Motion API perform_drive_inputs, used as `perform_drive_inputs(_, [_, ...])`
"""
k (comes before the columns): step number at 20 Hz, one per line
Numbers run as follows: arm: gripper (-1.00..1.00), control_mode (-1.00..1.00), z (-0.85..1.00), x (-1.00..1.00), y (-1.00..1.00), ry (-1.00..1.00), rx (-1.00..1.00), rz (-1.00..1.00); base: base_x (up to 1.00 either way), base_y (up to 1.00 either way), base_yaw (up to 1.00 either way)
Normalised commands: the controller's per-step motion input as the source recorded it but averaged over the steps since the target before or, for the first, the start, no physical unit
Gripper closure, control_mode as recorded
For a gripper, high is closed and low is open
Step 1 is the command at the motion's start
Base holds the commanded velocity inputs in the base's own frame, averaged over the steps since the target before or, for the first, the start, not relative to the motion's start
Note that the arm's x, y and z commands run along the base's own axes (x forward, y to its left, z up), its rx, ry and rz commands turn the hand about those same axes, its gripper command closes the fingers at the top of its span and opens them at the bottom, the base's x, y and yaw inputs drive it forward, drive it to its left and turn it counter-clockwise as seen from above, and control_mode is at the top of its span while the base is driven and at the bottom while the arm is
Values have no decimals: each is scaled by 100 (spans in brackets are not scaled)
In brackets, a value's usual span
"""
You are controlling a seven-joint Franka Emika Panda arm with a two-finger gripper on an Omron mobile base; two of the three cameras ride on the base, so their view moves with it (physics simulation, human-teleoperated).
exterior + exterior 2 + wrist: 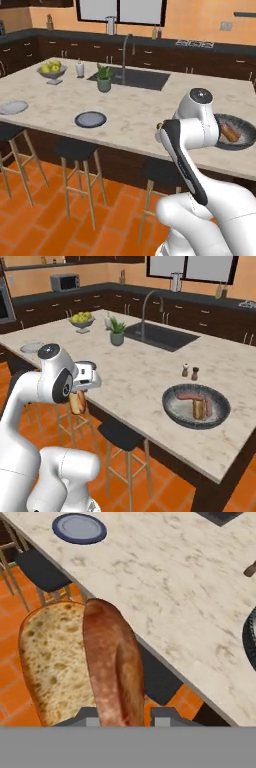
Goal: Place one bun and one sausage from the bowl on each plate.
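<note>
My gripper is shut on a bun with a pale porous cut face and a glossy brown crust. It hangs off the counter's front edge, above a stool. In the right base view the bun dangles under the hand, left of the bowl. The wide dark grey bowl holds two pinkish sausages and another bun; the arm partly covers the bowl in the left base view. One blue-rimmed plate lies near the counter's front, a second plate at its left end.
A footed fruit bowl, a white bottle, a potted plant and a sink with a faucet stand at the back of the island. Two shakers stand behind the bowl. Dark stools line the front edge.
</note>
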Motion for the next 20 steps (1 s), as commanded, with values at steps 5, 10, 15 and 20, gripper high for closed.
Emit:
perform_drive_inputs(5, [100, 100, 0, 0, 0, 0, 0, 0, 22, 100, -48])
perform_drive_inputs(10, [100, 100, 0, 0, 0, 0, 0, 0, 15, 100, -47])
perform_drive_inputs(15, [100, 100, 0, 0, 0, 0, 0, 0, 24, 100, -42])
perform_drive_inputs(20, [100, 100, 0, 0, 0, 0, 0, 0, 47, 74, -33])
